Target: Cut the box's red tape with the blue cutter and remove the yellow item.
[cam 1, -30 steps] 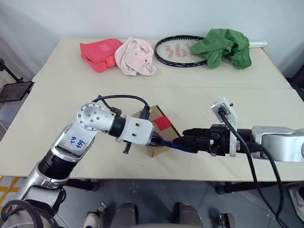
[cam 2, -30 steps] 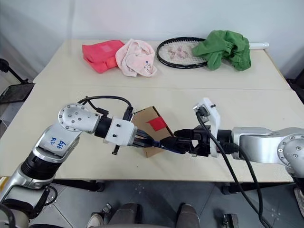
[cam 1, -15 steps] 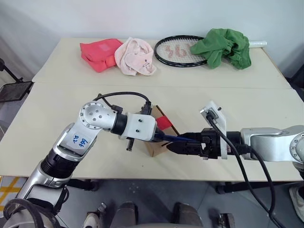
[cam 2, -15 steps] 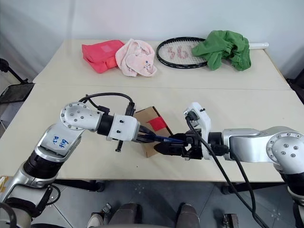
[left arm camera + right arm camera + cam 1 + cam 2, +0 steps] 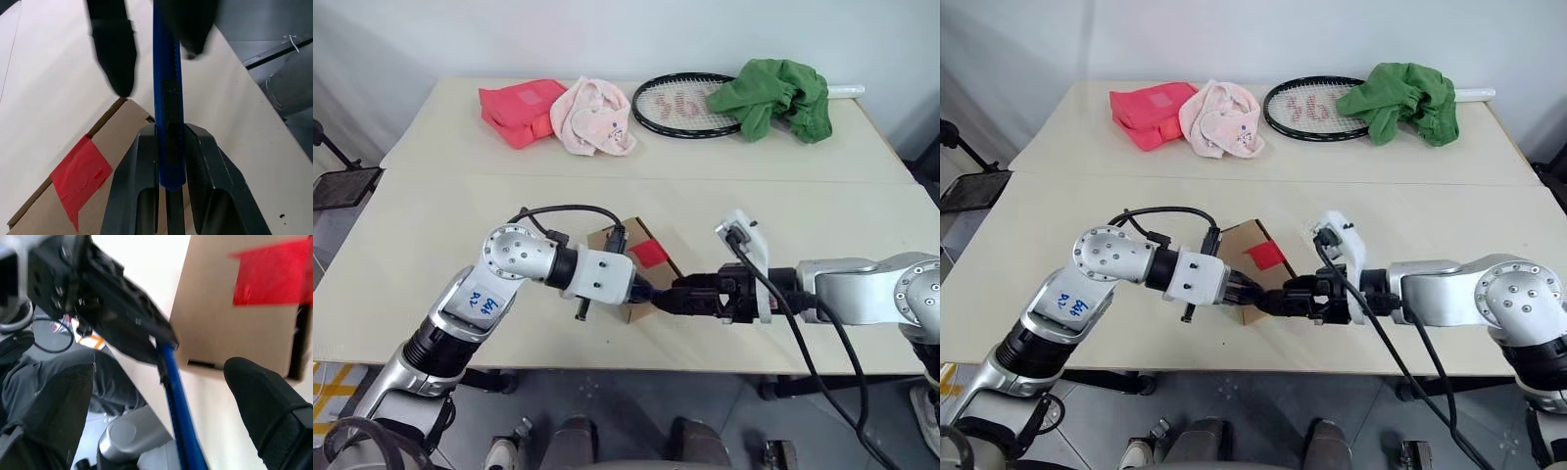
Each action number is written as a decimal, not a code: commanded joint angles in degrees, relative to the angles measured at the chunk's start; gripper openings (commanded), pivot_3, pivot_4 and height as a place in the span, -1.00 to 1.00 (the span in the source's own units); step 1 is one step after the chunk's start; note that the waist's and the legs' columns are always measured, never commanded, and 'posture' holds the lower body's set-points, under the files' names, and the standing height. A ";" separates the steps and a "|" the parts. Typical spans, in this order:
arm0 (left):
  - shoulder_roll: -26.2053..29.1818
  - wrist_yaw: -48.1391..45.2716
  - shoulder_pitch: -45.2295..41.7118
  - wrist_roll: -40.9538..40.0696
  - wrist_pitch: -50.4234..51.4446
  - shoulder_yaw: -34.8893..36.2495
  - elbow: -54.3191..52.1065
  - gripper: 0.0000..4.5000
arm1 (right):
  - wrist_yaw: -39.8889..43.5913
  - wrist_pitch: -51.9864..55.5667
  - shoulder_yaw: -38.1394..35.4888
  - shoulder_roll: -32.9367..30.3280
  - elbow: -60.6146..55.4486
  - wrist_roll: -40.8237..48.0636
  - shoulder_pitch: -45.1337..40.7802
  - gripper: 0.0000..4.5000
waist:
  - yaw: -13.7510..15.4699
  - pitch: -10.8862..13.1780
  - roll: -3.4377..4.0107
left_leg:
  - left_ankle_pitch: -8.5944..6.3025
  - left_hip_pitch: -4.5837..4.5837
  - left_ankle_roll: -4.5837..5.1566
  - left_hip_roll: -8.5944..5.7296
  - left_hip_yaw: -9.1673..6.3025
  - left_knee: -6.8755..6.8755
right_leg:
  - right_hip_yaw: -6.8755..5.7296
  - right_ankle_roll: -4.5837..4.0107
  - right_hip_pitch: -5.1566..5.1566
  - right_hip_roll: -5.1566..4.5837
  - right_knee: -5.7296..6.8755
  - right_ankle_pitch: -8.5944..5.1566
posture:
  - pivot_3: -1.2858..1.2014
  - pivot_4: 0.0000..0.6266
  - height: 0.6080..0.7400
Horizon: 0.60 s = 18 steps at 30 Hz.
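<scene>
Fingers first: the left gripper (image 5: 168, 161) is clamped on the blue cutter (image 5: 167, 73), the slim handle pinched between both black pads and pointing out toward the other arm. Facing it, the right gripper (image 5: 161, 396) has its jaws spread wide, one finger on each side of the cutter's shaft and neither one touching it. That reads like a hand-over, or a re-grip to steady the tool before the cut; the blade end is hard to make out here, so which end leads I can't say.

Just behind the two grippers sits the box (image 5: 625, 247), lid closed, near the front edge of the table (image 5: 440, 225). The red tape (image 5: 649, 254) lies intact across the lid's edge, on the side nearest the right gripper. Nothing cut yet, and the yellow item is presumably inside the closed box.

Room to work: the front edge is close under both wrists, so any slip sends the cutter off the table. Behind the box, open tabletop runs back to the far row: pink-red pouch (image 5: 517, 110), pink towel (image 5: 595, 117), racket (image 5: 680, 104), green cloth (image 5: 778, 93), all well apart from the action.
</scene>
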 commanded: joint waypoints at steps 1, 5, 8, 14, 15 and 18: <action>-0.29 0.81 -0.30 0.47 -0.38 0.45 -0.61 -0.80 | 0.90 0.59 -0.48 -0.10 -0.58 1.07 -0.57 0.99 | -0.05 0.00 0.00 | 0.00 0.01 0.00 0.00 0.00 0.00 | 0.00 0.00 0.00 0.00 0.00 0.00 | 0.03 -0.52 1.00; -0.61 0.89 -0.64 0.69 0.07 0.29 -0.62 -0.80 | 0.93 0.86 -0.58 0.04 -0.28 1.07 -0.36 0.99 | -0.06 0.00 0.00 | 0.00 0.01 0.00 0.00 0.00 -0.01 | 0.00 0.00 0.00 0.00 0.00 0.00 | 0.03 -0.52 1.00; -0.78 0.84 -0.70 0.66 0.39 0.22 -0.95 -0.80 | 0.10 0.37 -0.76 0.49 -0.40 1.07 -0.06 0.99 | -0.06 0.00 0.00 | 0.00 0.01 0.00 0.00 0.00 -0.01 | 0.00 0.00 0.00 0.00 0.00 0.00 | 0.03 -0.52 1.00; -1.21 0.93 -1.06 0.78 0.93 0.09 -1.29 -0.80 | -0.95 0.37 -0.64 1.43 0.11 1.07 -0.19 0.99 | -0.07 0.00 0.00 | 0.00 0.01 0.00 0.00 0.00 -0.01 | 0.00 0.00 -0.01 0.00 0.00 0.00 | 0.03 -0.52 1.00; -1.25 0.99 -1.06 0.76 1.13 0.12 -1.49 -0.80 | -1.17 0.36 -0.57 1.63 0.17 1.07 -0.22 0.91 | -0.07 0.00 0.00 | 0.00 0.01 0.00 0.00 0.00 -0.01 | 0.00 0.00 0.00 0.00 0.00 0.00 | 0.03 -0.52 1.00; -1.42 1.14 -1.13 0.75 1.70 0.15 -1.84 -0.80 | -1.53 0.56 -0.41 2.08 0.47 1.07 -0.44 0.56 | -0.07 0.00 0.00 | 0.00 0.01 0.00 0.00 0.00 -0.01 | 0.00 0.00 -0.01 0.00 0.00 0.00 | 0.03 -0.52 1.00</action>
